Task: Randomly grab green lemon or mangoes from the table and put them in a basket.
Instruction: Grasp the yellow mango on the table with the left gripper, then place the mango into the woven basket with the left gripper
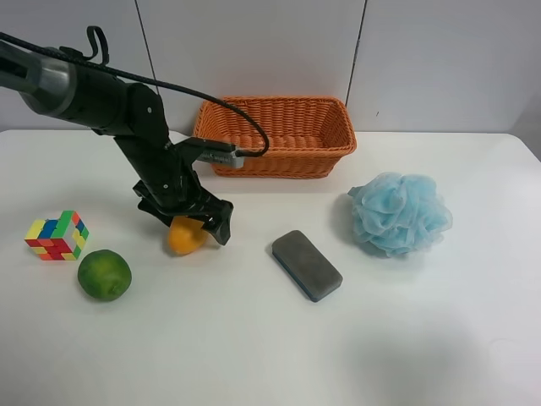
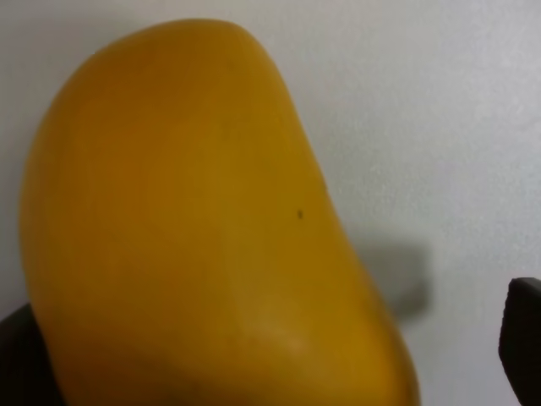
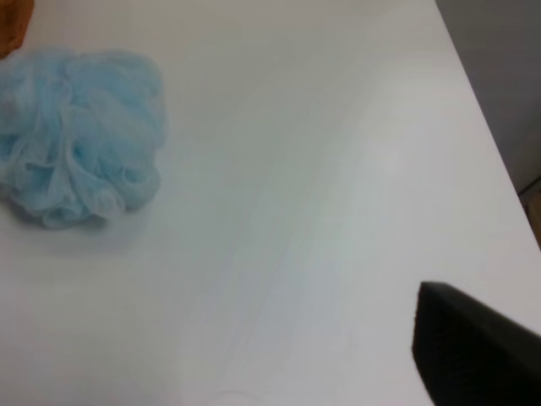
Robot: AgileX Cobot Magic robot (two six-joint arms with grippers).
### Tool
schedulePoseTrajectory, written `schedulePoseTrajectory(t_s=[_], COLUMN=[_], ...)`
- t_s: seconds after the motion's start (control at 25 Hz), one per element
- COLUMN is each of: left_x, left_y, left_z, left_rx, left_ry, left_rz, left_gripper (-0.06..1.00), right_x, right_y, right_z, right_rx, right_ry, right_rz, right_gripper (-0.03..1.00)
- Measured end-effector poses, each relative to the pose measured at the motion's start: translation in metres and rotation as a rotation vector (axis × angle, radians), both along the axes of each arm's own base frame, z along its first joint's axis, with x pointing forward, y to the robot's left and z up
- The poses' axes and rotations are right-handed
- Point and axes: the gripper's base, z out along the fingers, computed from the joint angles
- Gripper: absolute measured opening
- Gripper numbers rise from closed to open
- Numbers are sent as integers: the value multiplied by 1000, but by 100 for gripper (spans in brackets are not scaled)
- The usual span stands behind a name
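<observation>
Left wrist view: our left tool [image 1: 188, 222] straddles the one mango [image 2: 194, 220], released, with one finger [image 2: 524, 338] clear of its skin.
We count one mango on the white tabletop [image 1: 254, 355], one green lemon [image 1: 104, 274] near it, and one basket [image 1: 275, 161] well apart behind. The left arm slants down from the exterior high view's left, wrist bent over the fruit. The tool hides most of the mango there; the right tool [image 3: 473, 355] shows only a dark corner, so we cannot tell its state.

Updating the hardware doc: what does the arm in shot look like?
Left arm: matte black links, one silver-grey section near the frame edge. Thin black cable loops outside to a silver plug. Left pincer black. Right pincer: only a black corner visible.
</observation>
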Motion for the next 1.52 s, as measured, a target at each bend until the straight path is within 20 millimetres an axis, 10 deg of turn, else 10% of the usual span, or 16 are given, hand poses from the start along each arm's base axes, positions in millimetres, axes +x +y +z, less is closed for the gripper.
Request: schedulePoseTrajectory(t_s=[0.2,0.28,0.8,1.28,1.52], left_x=[0,0,-1,19,58], left_y=[0,0,2,-5,-20], left_z=[-2,-2,6,168,177], left_rx=[2,3,19,-182,-254], left_ry=[3,2,-11,-544,-758], left_rz=[0,-2,-44,-26,11], left_gripper=[93,63,64,64,64], right_x=[0,0,0,0,0], right_y=[0,0,0,0,0], right_z=[0,0,0,0,0], right_rx=[0,0,0,0,0], right_ry=[0,0,0,0,0], right_rz=[0,0,0,0,0], right_gripper=[98,98,98,98,98])
